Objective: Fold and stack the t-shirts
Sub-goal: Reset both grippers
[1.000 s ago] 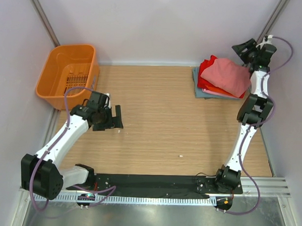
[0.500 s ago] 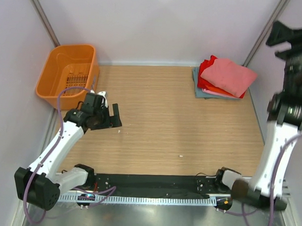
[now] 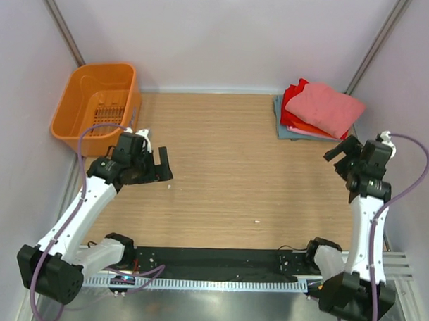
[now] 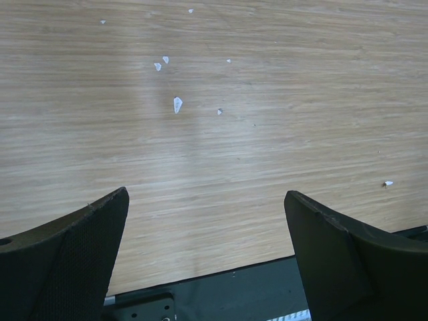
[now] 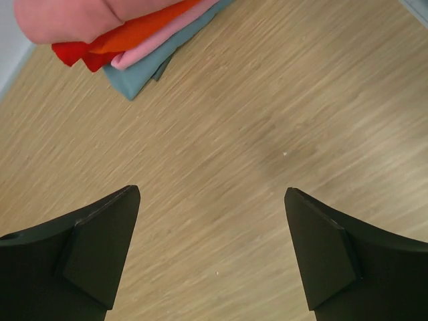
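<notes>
Both end effectors stand with fingers wide apart, holding nothing.

Top view: the left end effector (image 3: 160, 166) hovers over the bare worktop (image 3: 235, 168) near the orange basket (image 3: 84, 71). The right end effector (image 3: 343, 152) hangs just in front of the t-shirts (image 3: 316, 111), clear of them. They lie stacked at the far right corner, the salmon one (image 3: 333, 107) on top. The stacking looks done, so what remains is probably a clean retreat: keep the fingers apart and back off without catching the top shirt's edge.

Left wrist view: the left end effector (image 4: 206, 195) frames only wood and a few white scraps (image 4: 177, 103).

Right wrist view: the right end effector (image 5: 212, 192) faces the pile (image 5: 134, 40) from a distance.

A second ago the right end effector was at the salmon shirt; it has since swung up and come down nearer its base.
</notes>
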{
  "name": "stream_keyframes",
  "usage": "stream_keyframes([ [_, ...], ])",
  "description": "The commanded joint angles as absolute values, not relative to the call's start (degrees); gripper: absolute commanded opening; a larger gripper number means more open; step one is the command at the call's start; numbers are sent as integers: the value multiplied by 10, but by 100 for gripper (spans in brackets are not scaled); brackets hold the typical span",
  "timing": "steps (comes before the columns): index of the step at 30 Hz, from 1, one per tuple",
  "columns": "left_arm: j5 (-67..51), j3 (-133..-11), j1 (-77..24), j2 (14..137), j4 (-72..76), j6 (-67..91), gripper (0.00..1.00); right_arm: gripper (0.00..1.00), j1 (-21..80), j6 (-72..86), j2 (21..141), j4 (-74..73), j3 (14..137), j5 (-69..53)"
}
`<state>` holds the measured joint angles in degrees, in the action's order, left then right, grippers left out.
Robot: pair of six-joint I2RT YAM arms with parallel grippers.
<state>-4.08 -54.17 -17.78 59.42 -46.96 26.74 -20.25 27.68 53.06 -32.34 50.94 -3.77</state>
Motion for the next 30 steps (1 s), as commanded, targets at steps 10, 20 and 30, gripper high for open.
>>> stream_keyframes([
  [10,68,-505,-180,390,-375,275,100,100,-185,289,323,-397,484,-39],
  [20,233,-264,-180,186,-73,116,100,100,-158,293,301,-385,468,-42],
  [30,308,-157,-165,484,254,126,100,100,-133,299,294,-390,465,-45],
])
